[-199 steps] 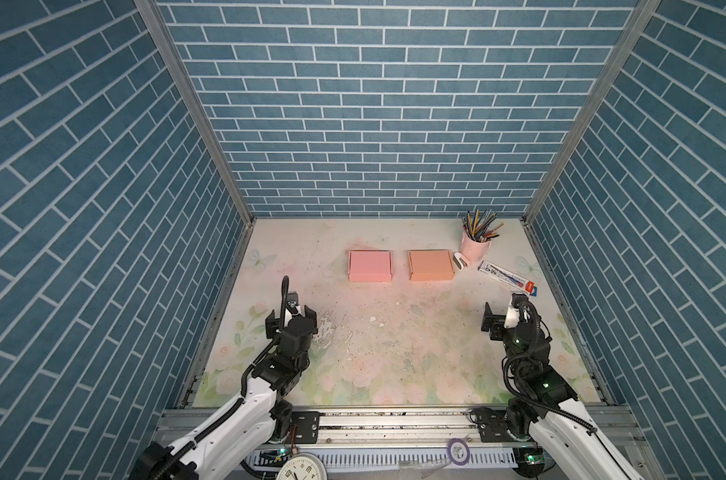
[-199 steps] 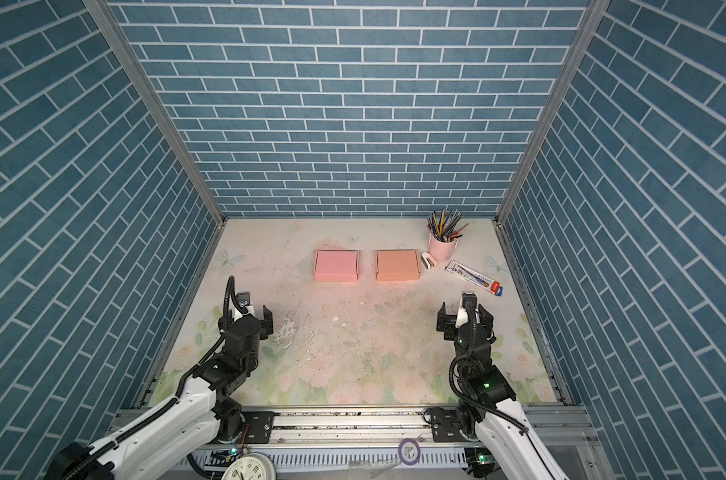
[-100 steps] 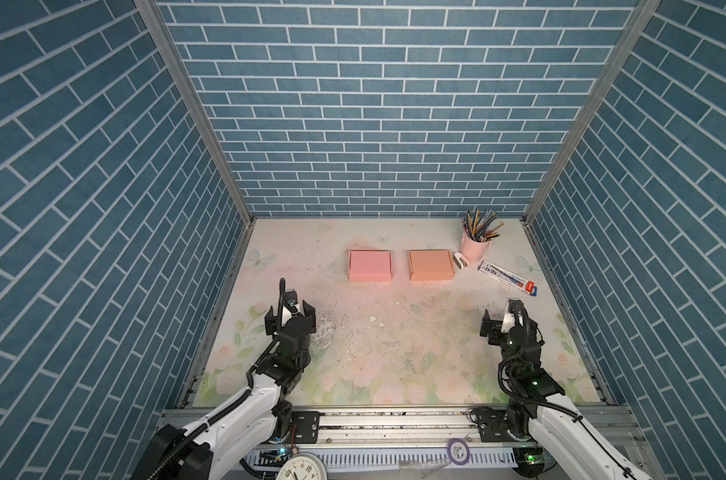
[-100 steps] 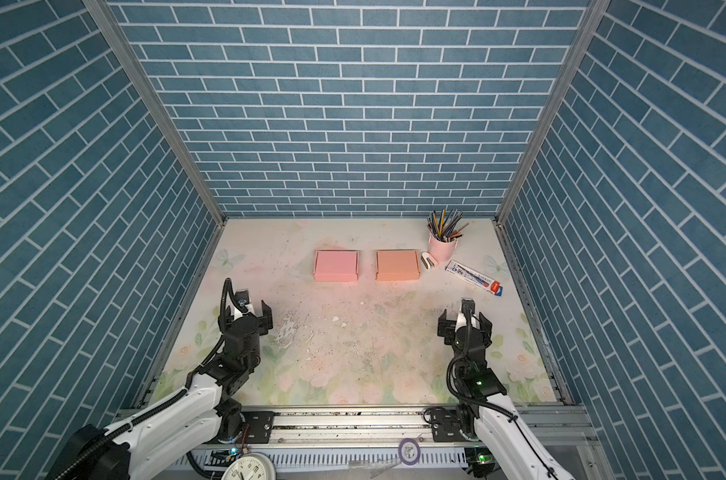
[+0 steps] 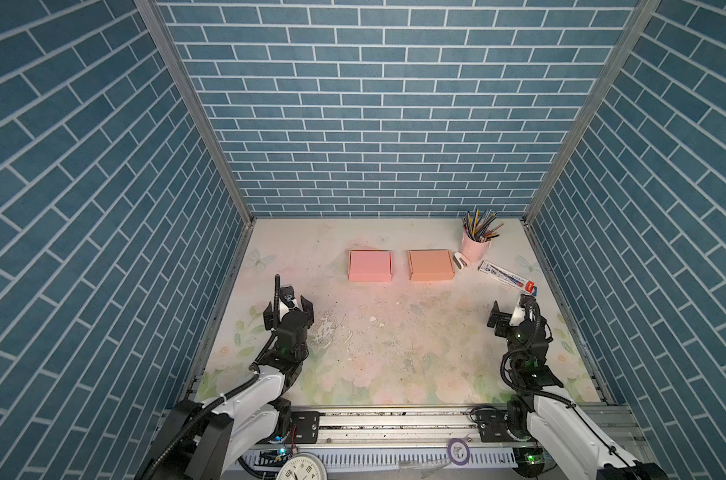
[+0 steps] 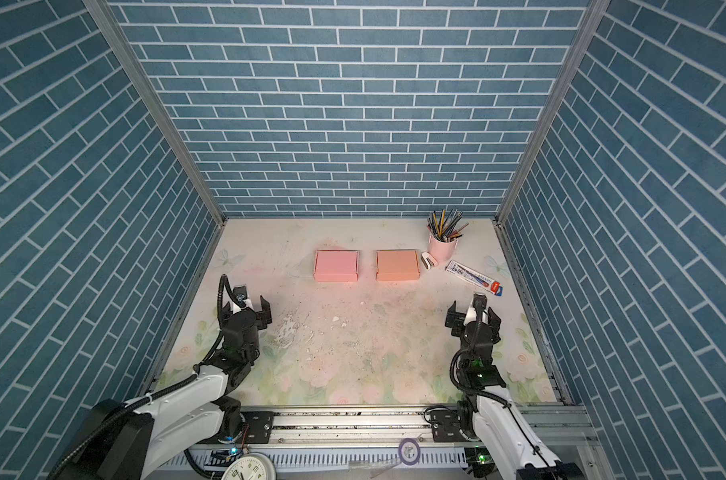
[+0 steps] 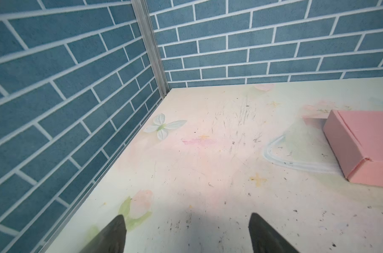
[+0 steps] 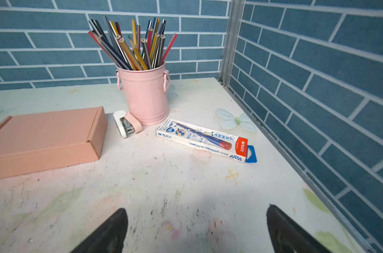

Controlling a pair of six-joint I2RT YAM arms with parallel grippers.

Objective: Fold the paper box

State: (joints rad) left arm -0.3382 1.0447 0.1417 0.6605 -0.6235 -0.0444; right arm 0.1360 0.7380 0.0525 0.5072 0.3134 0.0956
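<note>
Left jaws and right jaws gape empty; the pink box [image 5: 369, 266] and orange box [image 5: 431, 265] lie well ahead. A wide right reach could knock the pencil cup [image 5: 475, 249] just beyond.

Frame edges crop the pink box [image 7: 366, 140]; likewise the orange box [image 8: 43, 135].

I find the near counter [image 5: 394, 353] open; at the back, pink box [image 5: 369, 266], orange box [image 5: 431, 265], stapler [image 5: 461, 262], pencil cup [image 5: 474, 249] and pencil pack [image 5: 506, 275] obstruct.
</note>
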